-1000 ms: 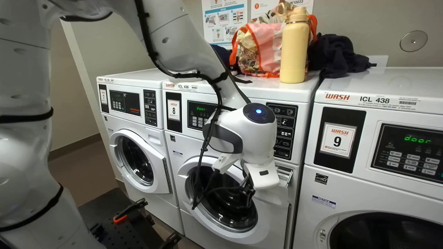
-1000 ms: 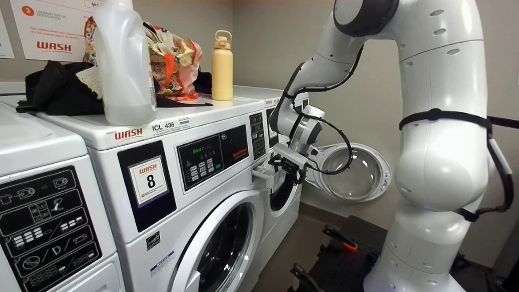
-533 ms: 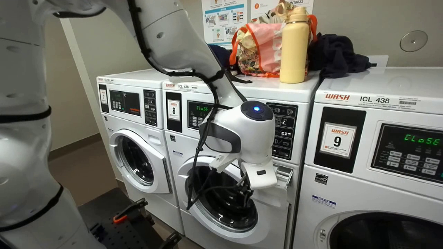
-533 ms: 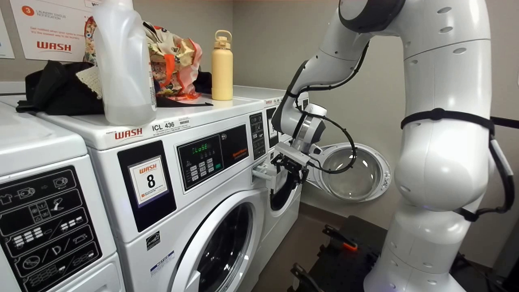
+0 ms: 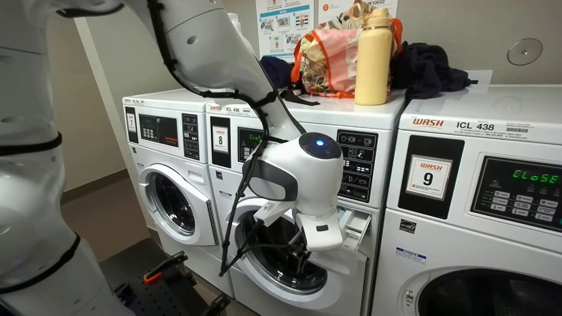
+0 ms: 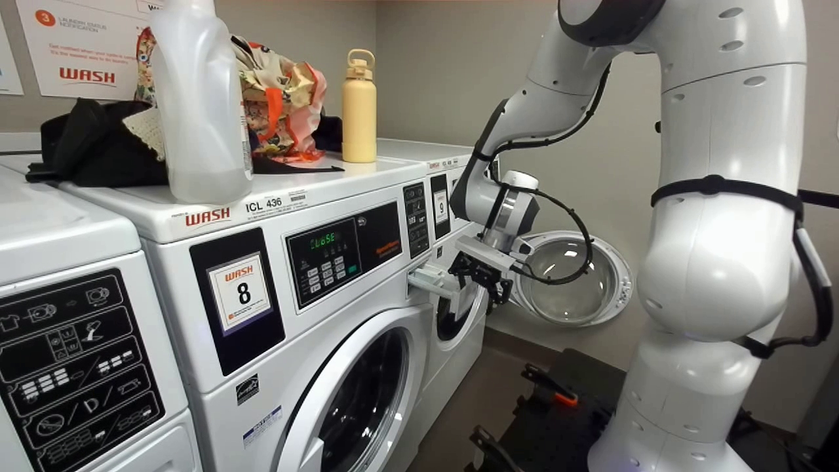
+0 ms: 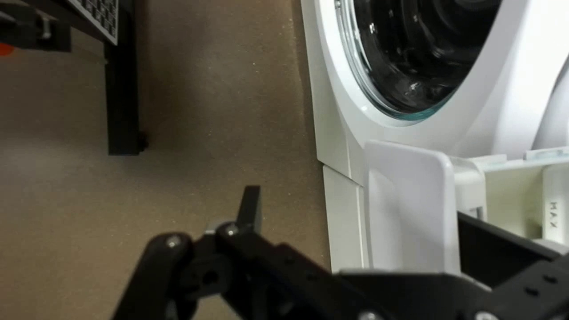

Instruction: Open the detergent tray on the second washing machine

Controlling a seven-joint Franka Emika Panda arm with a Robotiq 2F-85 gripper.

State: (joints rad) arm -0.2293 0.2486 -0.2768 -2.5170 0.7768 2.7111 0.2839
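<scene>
The second washing machine is the white washer with the 8 card, in both exterior views (image 5: pixel 369 119) (image 6: pixel 282 367). Its white detergent tray (image 6: pixel 432 278) is pulled out from the front, right of the round door; its compartments show in an exterior view (image 5: pixel 356 223). In the wrist view the tray's front (image 7: pixel 413 209) stands between the fingers of my gripper (image 7: pixel 358 206). One finger is on the outer side, apart from it. The other is inside the tray, close behind the front; I cannot tell if it touches. The gripper, also in both exterior views (image 5: pixel 300 254) (image 6: pixel 482 278), is open.
A yellow bottle (image 5: pixel 373 66), a bag (image 5: pixel 331 61) and a detergent jug (image 6: pixel 203 131) stand on the washers. Washer 9 (image 5: pixel 421 241) adjoins the second one. An open round door (image 6: pixel 567 282) is behind the wrist. A black platform with clamps (image 5: pixel 149 289) is at the robot's base.
The arm has drawn back from the washer, and the detergent tray has come further out with it. More of the tray's inside shows. The display has changed from "door" to "close".
</scene>
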